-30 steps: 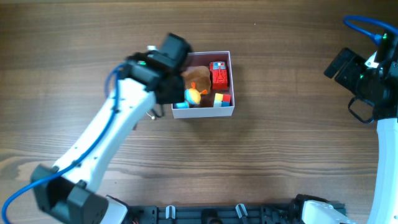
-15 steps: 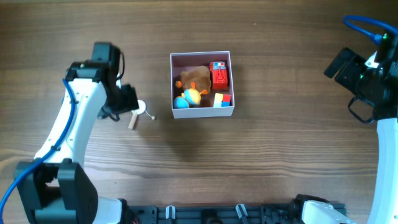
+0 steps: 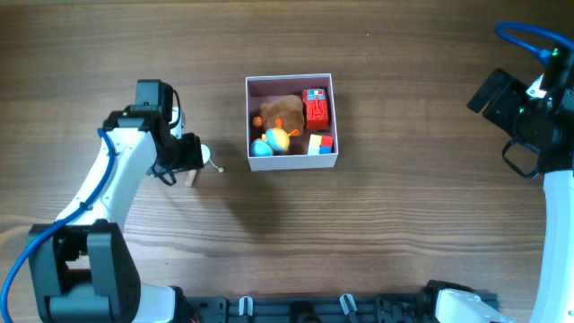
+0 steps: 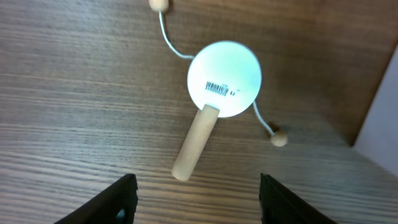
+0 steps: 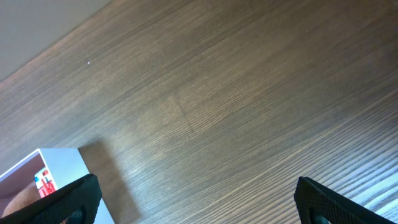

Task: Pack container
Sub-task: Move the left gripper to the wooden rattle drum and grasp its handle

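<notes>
Overhead: a sec ago the L arm was over the box's [image 3: 291, 78] left wall. It has since swung out left, and the L gripper [image 4: 198, 186] now hangs just above the toy drum [image 4: 222, 78] lying on the table [image 3: 404, 224], w/ fingers spread and nothing between them. That prob means the last drop-off is done and the drum is the next pick; it looks like the only toy still outside. The box sits mid-table, a bit to the far side and right of the drum, holding a brown plush [image 3: 285, 109], a red toy [image 3: 315, 109], a blue ball [image 3: 260, 149] and a coloured cube [image 3: 319, 144]. Its far-left corner looks barest. Nothing lies btwn drum and box. The drum's handle points near-left, toward the fingers, and two beads [image 4: 278, 138] on loose strings could snag or trail. The R gripper [image 5: 196, 183] is parked at the far right, well apart from everything, also spread and empty.
</notes>
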Controlling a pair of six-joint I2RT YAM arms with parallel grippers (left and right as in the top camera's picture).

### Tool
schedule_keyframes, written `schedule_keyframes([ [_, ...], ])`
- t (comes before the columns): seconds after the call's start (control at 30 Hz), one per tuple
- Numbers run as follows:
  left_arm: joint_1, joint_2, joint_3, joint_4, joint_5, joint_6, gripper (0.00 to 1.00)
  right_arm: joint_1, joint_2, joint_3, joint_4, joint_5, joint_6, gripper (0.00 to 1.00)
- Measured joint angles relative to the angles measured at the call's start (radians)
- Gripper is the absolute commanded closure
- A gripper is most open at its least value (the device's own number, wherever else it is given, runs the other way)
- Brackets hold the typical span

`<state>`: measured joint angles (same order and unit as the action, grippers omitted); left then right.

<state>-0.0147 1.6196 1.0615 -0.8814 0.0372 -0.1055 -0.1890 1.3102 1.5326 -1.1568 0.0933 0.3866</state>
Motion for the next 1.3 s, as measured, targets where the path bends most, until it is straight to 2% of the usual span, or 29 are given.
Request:
schedule_keyframes([
  [0.37,0.000,0.006,-0.087,0.086,0.007,0.074,0.40,0.000,0.000,0.000,0.000,0.000,0.000,0.00],
  [0.83,0.000,0.138,-0.090,0.153,0.010,0.105,0.49,0.000,0.000,0.000,0.000,0.000,0.000,0.00],
  [1.03,0.000,0.138,-0.090,0.152,0.011,0.115,0.66,0.000,0.000,0.000,0.000,0.000,0.000,0.00],
  [1.2,0.000,0.140,-0.090,0.145,0.014,0.117,0.90,0.000,0.000,0.000,0.000,0.000,0.000,0.00],
  [1.3,0.000,0.142,-0.090,0.138,0.014,0.121,0.96,0.000,0.000,0.000,0.000,0.000,0.000,0.00],
])
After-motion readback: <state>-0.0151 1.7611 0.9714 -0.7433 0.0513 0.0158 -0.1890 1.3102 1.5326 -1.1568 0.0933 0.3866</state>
